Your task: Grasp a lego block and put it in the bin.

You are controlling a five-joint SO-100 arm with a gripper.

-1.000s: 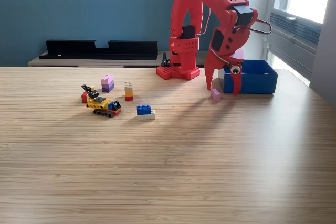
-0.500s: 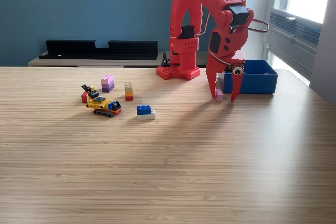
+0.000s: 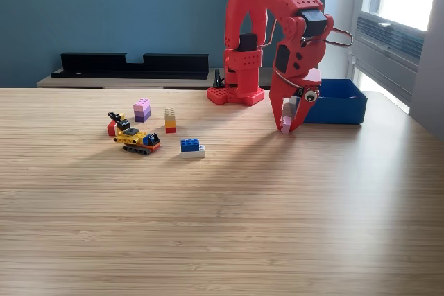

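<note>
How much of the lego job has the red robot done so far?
Nothing shows in the bin from this view, though its inside is mostly hidden. Right now the gripper is down at the table, its two fingers either side of the pink block, seemingly closing on it. It has not lifted it. Lifting it and dropping it into the bin remain.

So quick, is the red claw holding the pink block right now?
Gripper: closed around the pink block, which still looks to be down on the table beside the bin.
</note>
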